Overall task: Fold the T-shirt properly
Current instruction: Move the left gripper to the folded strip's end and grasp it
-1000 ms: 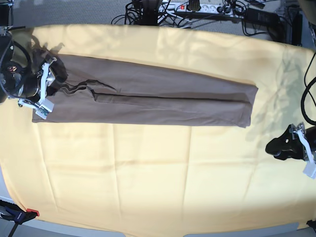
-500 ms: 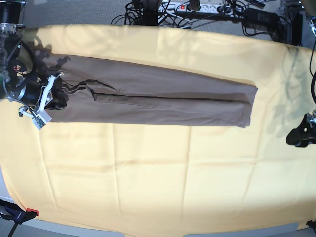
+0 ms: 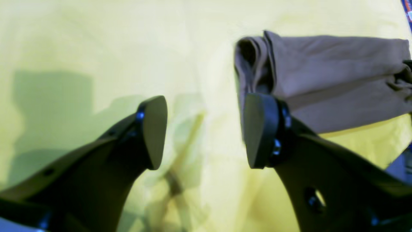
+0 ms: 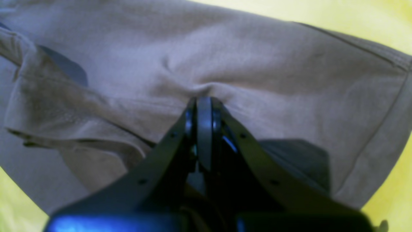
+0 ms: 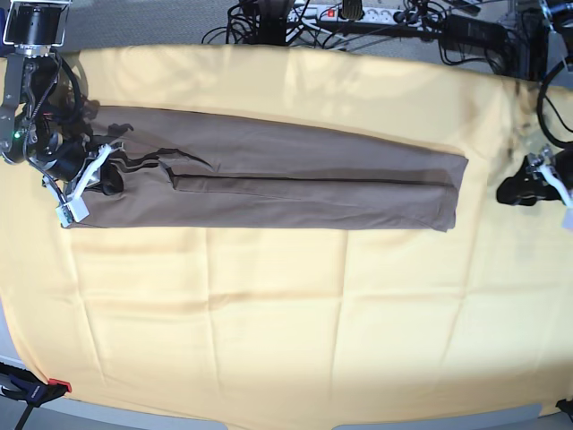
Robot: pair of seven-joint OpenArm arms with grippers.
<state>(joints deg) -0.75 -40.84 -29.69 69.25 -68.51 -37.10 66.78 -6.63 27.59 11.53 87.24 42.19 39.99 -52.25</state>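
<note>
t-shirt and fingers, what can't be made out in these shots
- T-shirt neckline and tag: base view, too small and shadowed by the right gripper.
- How many cloth layers are pinched: right wrist view, closed fingers cover them.
- Left gripper opening: base view, too small; left wrist view shows it.

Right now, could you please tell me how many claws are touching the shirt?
1. The right claw is pinched shut on the shirt at its collar end; the left claw hangs open beyond the hem end, off the cloth.
</note>
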